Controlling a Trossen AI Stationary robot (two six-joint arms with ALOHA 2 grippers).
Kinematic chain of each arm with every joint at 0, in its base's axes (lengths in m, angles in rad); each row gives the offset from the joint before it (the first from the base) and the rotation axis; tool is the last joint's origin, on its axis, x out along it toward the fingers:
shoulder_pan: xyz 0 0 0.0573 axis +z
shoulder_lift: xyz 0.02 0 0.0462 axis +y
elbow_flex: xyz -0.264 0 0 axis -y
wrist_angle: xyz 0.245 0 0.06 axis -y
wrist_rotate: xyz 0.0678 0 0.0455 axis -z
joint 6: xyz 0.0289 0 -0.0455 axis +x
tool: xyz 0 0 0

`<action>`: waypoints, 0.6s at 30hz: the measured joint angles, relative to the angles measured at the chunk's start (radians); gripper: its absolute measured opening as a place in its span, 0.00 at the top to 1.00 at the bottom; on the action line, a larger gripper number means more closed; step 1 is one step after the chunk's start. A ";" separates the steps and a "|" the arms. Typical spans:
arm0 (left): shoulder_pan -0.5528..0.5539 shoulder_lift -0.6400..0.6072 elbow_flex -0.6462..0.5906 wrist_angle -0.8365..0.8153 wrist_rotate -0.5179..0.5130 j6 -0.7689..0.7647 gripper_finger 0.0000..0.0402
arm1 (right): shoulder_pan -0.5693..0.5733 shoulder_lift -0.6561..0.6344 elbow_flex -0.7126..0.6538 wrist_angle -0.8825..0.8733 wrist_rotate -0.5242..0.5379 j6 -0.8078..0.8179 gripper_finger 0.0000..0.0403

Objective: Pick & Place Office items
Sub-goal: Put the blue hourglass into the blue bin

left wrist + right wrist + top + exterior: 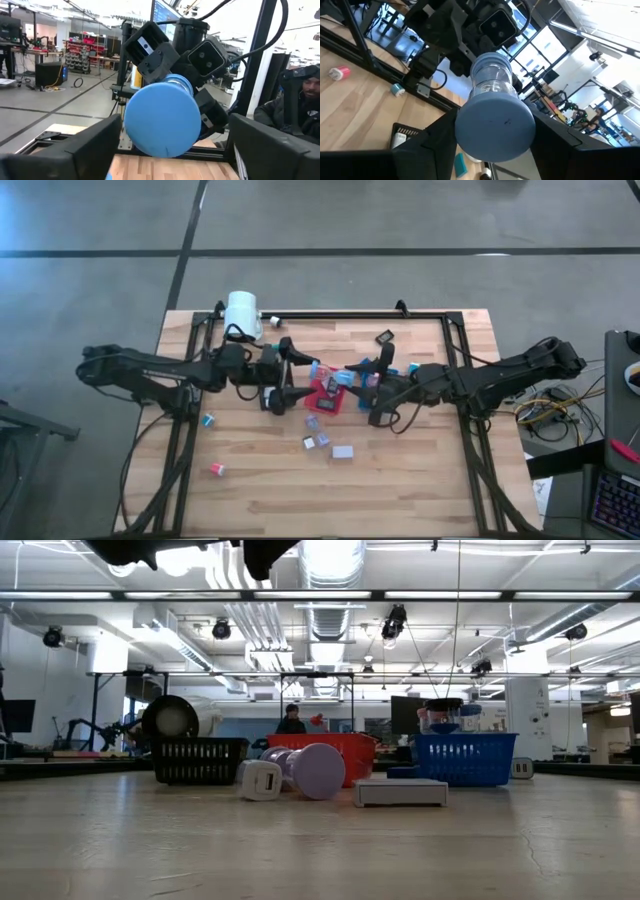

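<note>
Wooden table [250, 490] carries everything here, with the two dark arms reaching in from either side to meet head-on above its middle, over the red tray [322, 402]. The big white cylinder [242, 313] stands off at the far edge by the left arm and plays no part.

Between the arms, raised off the table, is the item in play: a blue-capped spool [162, 120] with a clear ribbed body. Its long axis runs straight from one wrist to the other, so each wrist camera looks flat onto a round cap face. That line is what the next move turns on. Each arm can only leave by backing away along the spool's length, not sideways.

The right gripper [495, 150] is clamped on the spool, its fingers pressed against the near cap's rim on both sides. The left gripper [172, 150] has its fingers spread wide. The cap sits between them with open space showing on at least one side, so it looks let go. By that judgement the spool now belongs to the right arm, which is also the one that can carry it on.

Smaller loose pieces lie on the boards nearer the front edge: a grey block [343, 451], a teal bit [209, 420], and a pink cap [216, 469] well apart from both grippers.
</note>
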 joint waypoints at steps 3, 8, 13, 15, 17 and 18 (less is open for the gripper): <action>0.000 -0.030 0.000 -0.072 0.002 0.014 0.02 | 0.002 -0.014 0.000 -0.027 0.003 0.007 0.52; 0.000 -0.150 -0.012 -0.290 0.011 0.089 0.02 | 0.032 -0.076 0.000 -0.142 0.057 0.061 0.52; 0.000 -0.308 -0.120 -0.376 0.011 0.129 0.04 | 0.084 -0.160 0.002 -0.325 0.124 0.175 0.52; 0.000 -0.376 -0.179 -0.372 0.011 0.133 0.08 | 0.109 -0.194 0.002 -0.387 0.151 0.225 0.52; 0.000 -0.448 -0.246 -0.373 0.011 0.158 0.15 | 0.142 -0.226 0.008 -0.460 0.189 0.290 0.52; 0.000 -0.483 -0.283 -0.375 0.011 0.182 0.19 | 0.159 -0.242 0.020 -0.511 0.204 0.331 0.52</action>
